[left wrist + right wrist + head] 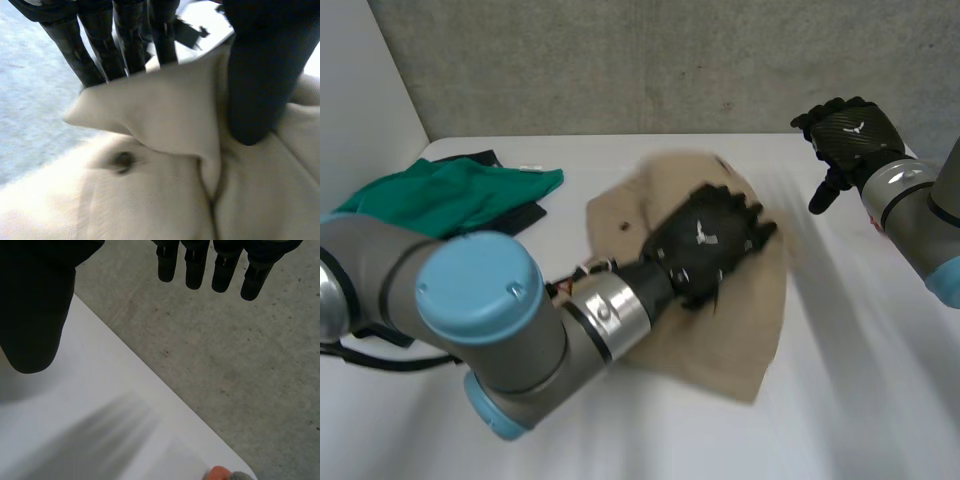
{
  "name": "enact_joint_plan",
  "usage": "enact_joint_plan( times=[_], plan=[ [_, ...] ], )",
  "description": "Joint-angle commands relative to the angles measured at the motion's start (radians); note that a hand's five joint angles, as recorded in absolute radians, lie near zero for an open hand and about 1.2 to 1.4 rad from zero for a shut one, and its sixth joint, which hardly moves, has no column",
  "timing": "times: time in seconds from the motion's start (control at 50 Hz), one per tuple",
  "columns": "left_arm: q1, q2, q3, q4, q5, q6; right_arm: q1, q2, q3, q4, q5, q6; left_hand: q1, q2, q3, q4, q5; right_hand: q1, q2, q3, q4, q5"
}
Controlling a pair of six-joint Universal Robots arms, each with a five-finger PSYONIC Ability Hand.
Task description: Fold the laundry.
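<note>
A beige garment (752,330) lies crumpled in the middle of the white table (865,390). My left hand (708,243) rests on its upper middle. In the left wrist view a raised fold of the beige garment (165,115) stands between the straight fingers (100,50) and the thumb (260,80), pinched by them. A dark button (123,160) sits just below that fold. My right hand (850,135) hovers above the table's far right side, apart from the garment. Its fingers (200,265) are straight, spread from the thumb (35,310), and hold nothing.
A green cloth (450,195) lies on a dark cloth (525,215) at the far left of the table. Under my right hand the table's edge (150,380) runs along grey concrete (240,355). A small orange thing (219,473) lies at that edge.
</note>
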Motion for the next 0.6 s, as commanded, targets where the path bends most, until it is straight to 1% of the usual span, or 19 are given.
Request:
enact_joint_plan(
  times=[0.02, 0.1, 0.14, 0.16, 0.2, 0.22, 0.24, 0.3, 0.32, 0.38, 0.4, 0.48, 0.56, 0.6],
  plan=[
    [0.063, 0.01, -0.039, -0.018, -0.064, 0.13, -0.006, 0.004, -0.01, 0.006, 0.009, 0.001, -0.301, -0.338, -0.365, -0.336, -0.336, -0.063, -0.031, -0.031, -0.033, -0.048],
    [0.089, 0.106, -0.095, -0.015, -0.102, 0.121, -0.002, -0.003, -0.01, 0.017, 0.003, 0.0, -0.301, -0.338, -0.365, -0.336, -0.336, -0.063, -0.031, -0.031, -0.033, -0.048],
    [0.107, 0.18, -0.141, -0.006, -0.121, 0.103, 0.001, -0.015, -0.011, 0.037, -0.008, -0.003, -0.301, -0.338, -0.365, -0.336, -0.336, -0.063, -0.031, -0.031, -0.033, -0.048],
    [0.12, 0.227, -0.173, 0.0, -0.138, 0.078, 0.007, -0.024, -0.012, 0.057, -0.024, -0.015, -0.301, -0.338, -0.365, -0.336, -0.336, -0.063, -0.031, -0.031, -0.033, -0.048],
    [0.13, 0.272, -0.207, 0.0, -0.161, 0.049, 0.012, -0.03, -0.012, 0.083, -0.05, -0.042, -0.301, -0.338, -0.365, -0.336, -0.336, -0.063, -0.031, -0.031, -0.033, -0.048],
    [0.135, 0.292, -0.223, -0.001, -0.174, 0.032, 0.014, -0.032, -0.012, 0.098, -0.066, -0.061, -0.301, -0.338, -0.365, -0.336, -0.336, -0.063, -0.031, -0.031, -0.033, -0.048],
    [0.141, 0.324, -0.255, -0.007, -0.205, -0.003, 0.015, -0.032, -0.01, 0.13, -0.099, -0.112, -0.301, -0.338, -0.365, -0.336, -0.336, -0.063, -0.031, -0.031, -0.033, -0.048],
    [0.146, 0.356, -0.298, -0.027, -0.254, -0.054, 0.017, -0.029, -0.005, 0.187, -0.156, -0.212, -0.301, -0.338, -0.365, -0.336, -0.336, -0.063, -0.031, -0.031, -0.033, -0.048],
    [0.147, 0.366, -0.324, -0.056, -0.288, -0.078, 0.017, -0.016, -0.007, 0.225, -0.188, -0.283, -0.301, -0.338, -0.365, -0.336, -0.336, -0.063, -0.031, -0.031, -0.033, -0.048],
    [0.149, 0.367, -0.353, -0.116, -0.325, -0.101, 0.018, 0.011, -0.013, 0.281, -0.216, -0.38, -0.297, -0.334, -0.361, -0.332, -0.332, -0.063, -0.031, -0.031, -0.033, -0.048],
    [0.149, 0.367, -0.367, -0.163, -0.349, -0.103, 0.018, 0.033, -0.018, 0.316, -0.218, -0.438, -0.3, -0.337, -0.364, -0.335, -0.335, -0.063, -0.031, -0.031, -0.033, -0.048],
    [0.149, 0.338, -0.379, -0.274, -0.398, -0.101, 0.026, 0.088, -0.036, 0.374, -0.202, -0.564, -0.301, -0.338, -0.365, -0.336, -0.336, -0.063, -0.031, -0.031, -0.033, -0.048],
    [0.156, 0.272, -0.37, -0.334, -0.428, -0.097, 0.03, 0.148, -0.053, 0.362, -0.175, -0.637, -0.3, -0.337, -0.364, -0.335, -0.335, -0.063, -0.031, -0.031, -0.033, -0.048],
    [0.161, 0.243, -0.358, -0.334, -0.432, -0.092, 0.03, 0.174, -0.062, 0.347, -0.175, -0.654, -0.271, -0.308, -0.335, -0.306, -0.306, -0.063, -0.031, -0.031, -0.033, -0.048]
  ],
)
